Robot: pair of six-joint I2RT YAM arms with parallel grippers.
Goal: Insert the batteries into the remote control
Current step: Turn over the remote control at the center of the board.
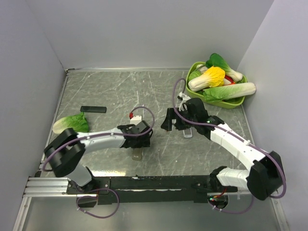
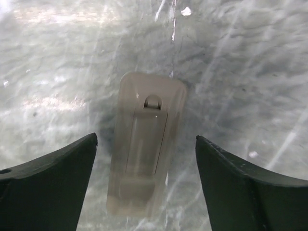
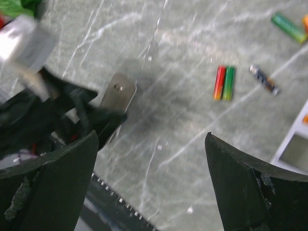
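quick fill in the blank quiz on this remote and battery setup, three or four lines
1. The remote control lies with its ___ side up beneath the left claw.
2. The left claw and the right claw are both ___.
3. A red battery lies side by side with a ___ one.
4. The flat bar in the top view is ___.
Missing words: back; open; green; black.

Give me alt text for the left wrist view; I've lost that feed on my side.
The grey-beige back of the remote control lies flat on the marbled grey table, its battery cover with a latch notch seemingly closed. The left arm's jaws stand open on either side of its near end, not touching it.
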